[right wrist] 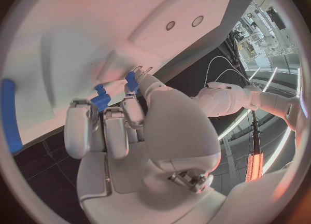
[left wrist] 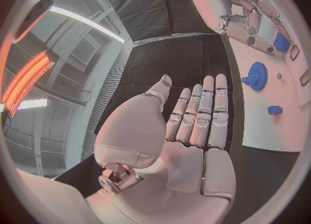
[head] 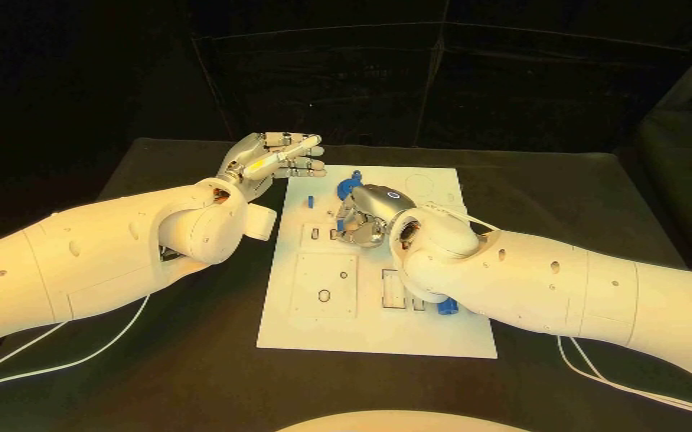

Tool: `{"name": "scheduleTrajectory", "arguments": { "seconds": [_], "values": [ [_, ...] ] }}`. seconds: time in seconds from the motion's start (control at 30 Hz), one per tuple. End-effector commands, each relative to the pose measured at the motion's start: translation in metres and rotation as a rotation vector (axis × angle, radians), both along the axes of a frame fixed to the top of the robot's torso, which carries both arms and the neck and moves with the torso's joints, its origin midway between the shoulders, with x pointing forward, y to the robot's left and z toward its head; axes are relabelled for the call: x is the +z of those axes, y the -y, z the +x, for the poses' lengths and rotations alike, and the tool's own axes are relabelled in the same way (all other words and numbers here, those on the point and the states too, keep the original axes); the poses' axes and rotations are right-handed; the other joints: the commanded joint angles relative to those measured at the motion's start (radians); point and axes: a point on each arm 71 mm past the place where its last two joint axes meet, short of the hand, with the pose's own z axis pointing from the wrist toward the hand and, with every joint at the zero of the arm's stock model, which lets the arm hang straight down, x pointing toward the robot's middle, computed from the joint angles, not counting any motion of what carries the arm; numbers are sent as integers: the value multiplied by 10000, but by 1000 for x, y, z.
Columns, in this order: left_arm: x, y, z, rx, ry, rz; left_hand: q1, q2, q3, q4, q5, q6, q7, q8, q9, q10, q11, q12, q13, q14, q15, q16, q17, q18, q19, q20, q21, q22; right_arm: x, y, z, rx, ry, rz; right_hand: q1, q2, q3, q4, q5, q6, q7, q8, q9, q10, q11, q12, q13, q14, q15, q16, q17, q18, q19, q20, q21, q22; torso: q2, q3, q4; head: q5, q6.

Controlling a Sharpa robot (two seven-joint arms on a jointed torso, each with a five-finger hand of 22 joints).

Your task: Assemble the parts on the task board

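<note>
So here's the setup: white task board (head: 378, 302) lying flat in the middle of the black bench (head: 577, 202), long side running away from the robot.

The right hand (head: 369, 218) is down over the middle of the board, knuckles up in the head view, so it blocks most of what's under it. From the right wrist view its fingers (right wrist: 107, 130) are curled down toward the board surface and there's a small blue part (right wrist: 100, 99) right at the fingertips, with another little blue piece (right wrist: 131, 81) next to the thumb tip. Looks like it's pinching or at least touching that part, but I honestly can't tell from these angles whether it's really gripped or just pressed against the board.

The left hand (head: 270, 163) is up off the bench at the far left corner of the board, holding nothing. In the left wrist view its fingers (left wrist: 202, 112) are straight and lying side by side, thumb out a bit to the side, palm flat and open.

Other stuff on the board: a blue gear-looking round part (left wrist: 256, 75) sits just beyond the right hand, partly hidden by it in the head view (head: 348, 190). There's a small blue peg-type piece (left wrist: 274, 110) near it. Another blue part (head: 449, 306) pokes out at the board's right edge, tucked right under the right forearm. The near half of the board shows rectangular cutouts (head: 326, 279) with outlines, and a slotted bit (head: 392, 288) beside the right wrist.

White cables (head: 606, 377) trail across the bench near both arms.
</note>
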Motion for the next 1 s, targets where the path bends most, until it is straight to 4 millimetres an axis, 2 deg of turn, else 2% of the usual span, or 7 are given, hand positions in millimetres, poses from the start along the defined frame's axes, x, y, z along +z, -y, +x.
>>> {"name": "scheduleTrajectory", "arguments": {
  "seconds": [0.03,0.4,1.0],
  "values": [
    [2,2,0,-159,82,-69,36,61,10,-69,14,26,165,-2,5,40,3,-4,2,-53,0,-50,10,124,17,2,-31,-12,-1,-2,-1,130,-36,-220,-126,22,-6,15,18,-43,10,47,-24,-74,33,-48,-15,829,-42,-31,1512,-113,2,-72,7,-16,3,-4,7,2,-12],
    [2,3,0,-204,64,-82,36,61,10,-69,14,26,165,-2,5,40,3,-4,2,-53,0,-50,10,124,17,2,-31,-12,-3,-2,-3,280,-189,-367,-166,-6,-21,24,10,-50,14,48,-28,-76,39,-49,-13,829,-37,-32,1510,-114,6,-68,8,-10,2,-6,3,14,-65],
    [2,2,0,-190,58,-73,36,61,10,-69,14,26,165,-2,5,40,3,-4,2,-53,0,-50,10,124,17,2,-31,-12,-7,6,-3,185,-370,-717,-226,-40,-33,36,0,-114,31,20,-47,-111,52,-83,-47,825,-27,-43,1491,-114,4,-59,4,-14,-2,-6,3,6,-74]
  ]
}}
